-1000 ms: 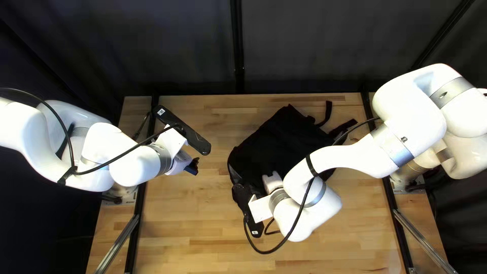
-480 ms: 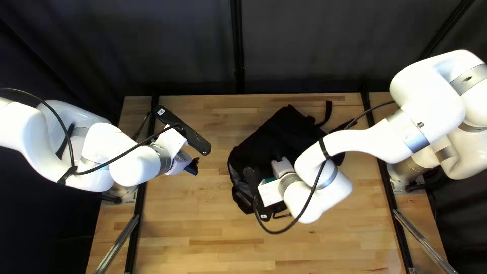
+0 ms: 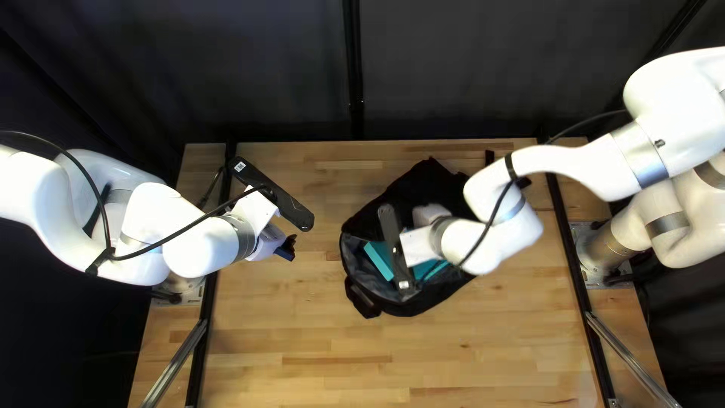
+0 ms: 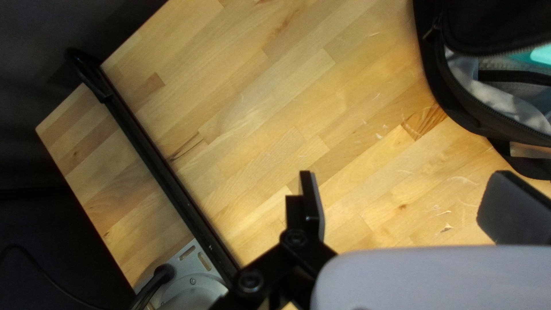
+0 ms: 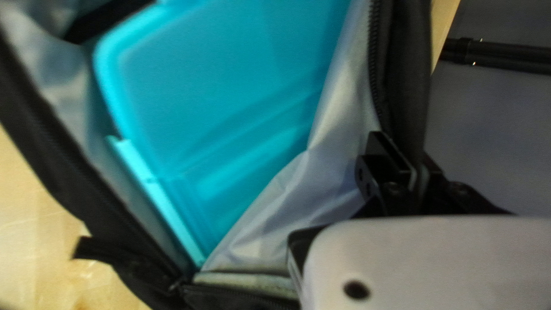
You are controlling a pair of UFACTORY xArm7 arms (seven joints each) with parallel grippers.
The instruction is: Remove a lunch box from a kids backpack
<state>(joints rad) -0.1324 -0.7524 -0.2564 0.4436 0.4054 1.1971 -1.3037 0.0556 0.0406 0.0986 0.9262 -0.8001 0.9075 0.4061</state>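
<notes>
A black backpack [image 3: 404, 185] lies with its main compartment gaping, its grey lining showing. Inside rests a teal lunch box [image 3: 379, 261], partly covered by my right arm's camera. My right gripper [image 3: 432, 214] is over the bag; its fingertips are hidden there. In the right wrist view, my right gripper [image 5: 418, 172] pinches the zippered edge of the opening flap [image 5: 400, 74], beside the lunch box [image 5: 229, 86]. Away from the bag, my left gripper [image 3: 287, 247] hangs over the table's left part. In its own view, the left gripper [image 4: 404, 204] has widely spread fingers, nothing between them.
The wooden table [image 3: 302, 332] carries the bag. A black rail [image 4: 155, 163] runs along the table's left side, near the metal arm base plate [image 4: 195, 258]. My right forearm [image 3: 566, 162] reaches over the table's right side.
My right gripper has moved toward the table's far edge and to the right, pulling the flap back. The bag's opening has widened, uncovering the teal lunch box. The left arm has stayed still.
</notes>
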